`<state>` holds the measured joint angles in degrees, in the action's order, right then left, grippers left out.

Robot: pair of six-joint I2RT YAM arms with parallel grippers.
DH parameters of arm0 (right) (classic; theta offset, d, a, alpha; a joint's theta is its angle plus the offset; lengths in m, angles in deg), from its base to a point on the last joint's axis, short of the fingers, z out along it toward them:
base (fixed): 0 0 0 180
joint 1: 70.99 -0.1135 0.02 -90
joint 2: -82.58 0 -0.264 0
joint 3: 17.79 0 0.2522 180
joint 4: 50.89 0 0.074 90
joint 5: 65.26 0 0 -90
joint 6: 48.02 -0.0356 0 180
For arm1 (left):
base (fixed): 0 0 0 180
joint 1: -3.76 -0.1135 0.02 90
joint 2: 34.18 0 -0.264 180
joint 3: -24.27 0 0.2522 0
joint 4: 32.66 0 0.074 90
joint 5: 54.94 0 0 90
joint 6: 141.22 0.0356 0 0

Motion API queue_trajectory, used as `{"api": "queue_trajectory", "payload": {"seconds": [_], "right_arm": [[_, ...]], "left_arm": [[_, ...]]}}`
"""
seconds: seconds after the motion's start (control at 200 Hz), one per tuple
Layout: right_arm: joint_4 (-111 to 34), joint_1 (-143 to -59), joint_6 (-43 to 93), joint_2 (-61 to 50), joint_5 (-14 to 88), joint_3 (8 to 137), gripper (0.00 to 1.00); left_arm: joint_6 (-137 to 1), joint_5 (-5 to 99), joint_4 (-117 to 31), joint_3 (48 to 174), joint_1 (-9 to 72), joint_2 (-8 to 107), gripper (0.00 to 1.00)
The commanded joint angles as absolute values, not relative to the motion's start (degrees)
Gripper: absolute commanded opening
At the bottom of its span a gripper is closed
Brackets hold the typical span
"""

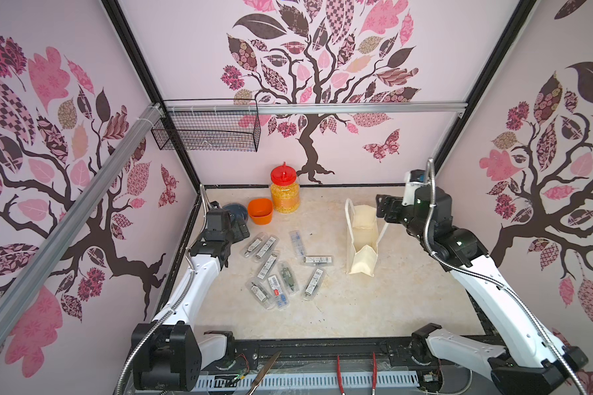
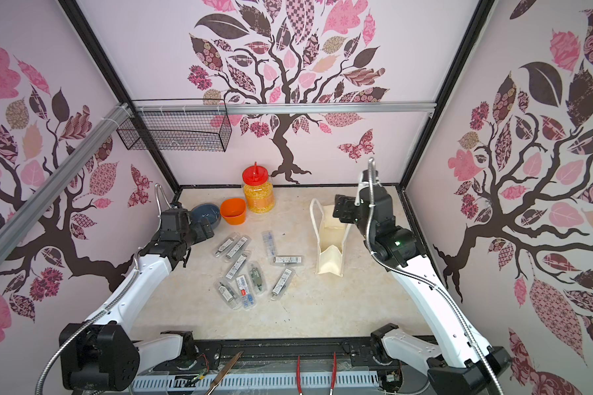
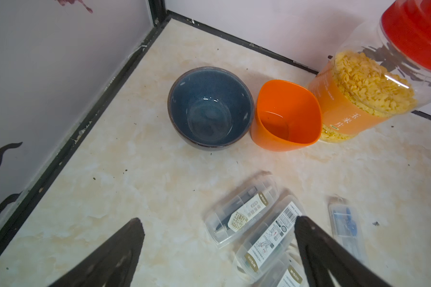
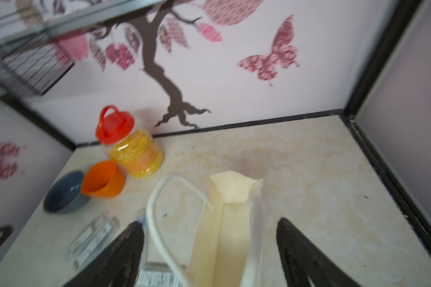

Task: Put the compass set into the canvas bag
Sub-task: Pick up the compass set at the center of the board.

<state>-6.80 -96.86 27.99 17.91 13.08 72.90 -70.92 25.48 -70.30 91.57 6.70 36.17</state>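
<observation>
Several compass sets in clear plastic cases [image 1: 271, 270] [image 2: 240, 273] lie scattered on the table's left-middle. One case [image 1: 317, 260] lies nearest the canvas bag. The canvas bag [image 1: 362, 239] [image 2: 329, 246] is a cream cloth tote standing upright with its mouth open, right of centre. My right gripper [image 1: 384, 208] [image 2: 343, 208] [image 4: 209, 222] is high up near the bag, open and holding nothing; the bag [image 4: 224, 236] shows between its fingers. My left gripper [image 1: 242, 227] [image 2: 206, 231] [image 3: 218, 220] is open and empty above bare table, left of the cases [image 3: 244, 213].
An orange cup [image 1: 260, 211], a blue bowl [image 1: 235, 209] and a red-lidded jar of yellow flakes [image 1: 285, 193] stand at the back left. A wire basket [image 1: 206, 131] hangs on the back rail. Red-handled pliers [image 1: 356, 372] lie beyond the front edge.
</observation>
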Motion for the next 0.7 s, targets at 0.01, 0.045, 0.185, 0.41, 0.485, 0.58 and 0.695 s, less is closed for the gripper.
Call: {"api": "queue_trajectory", "payload": {"seconds": [0.01, 0.045, 0.185, 0.41, 0.485, 0.58, 0.695], "right_arm": [[5.4, -100.8, 36.8, 13.0, 19.5, 79.7, 0.86], [7.2, -103.0, 38.8, 11.3, 18.5, 81.5, 0.85], [14.8, -113.6, 41.8, 2.2, 12.8, 89.3, 0.86], [10.4, -117.4, 34.9, -8.2, 18.1, 88.7, 0.83], [8.4, -117.3, 33.2, -12.1, 19.5, 88.0, 0.83], [9.4, -117.4, 30.5, -19.0, 22.1, 90.3, 0.79], [9.5, -117.4, 27.4, -25.6, 22.9, 93.3, 0.77]], "left_arm": [[-73.0, 31.3, -78.0, 95.7, 6.8, 37.6, 0.98], [-73.6, 32.1, -78.7, 96.2, 6.7, 38.0, 0.98], [-77.9, 33.2, -83.4, 99.2, 4.9, 40.5, 0.98], [-79.3, 35.9, -84.9, 99.9, 2.5, 40.8, 0.98], [-79.8, 36.4, -84.9, 99.6, 2.4, 40.6, 0.98], [-81.0, 36.4, -86.4, 99.9, 2.4, 41.1, 0.98], [-81.4, 37.4, -86.9, 99.7, 2.4, 41.0, 0.98]]}}
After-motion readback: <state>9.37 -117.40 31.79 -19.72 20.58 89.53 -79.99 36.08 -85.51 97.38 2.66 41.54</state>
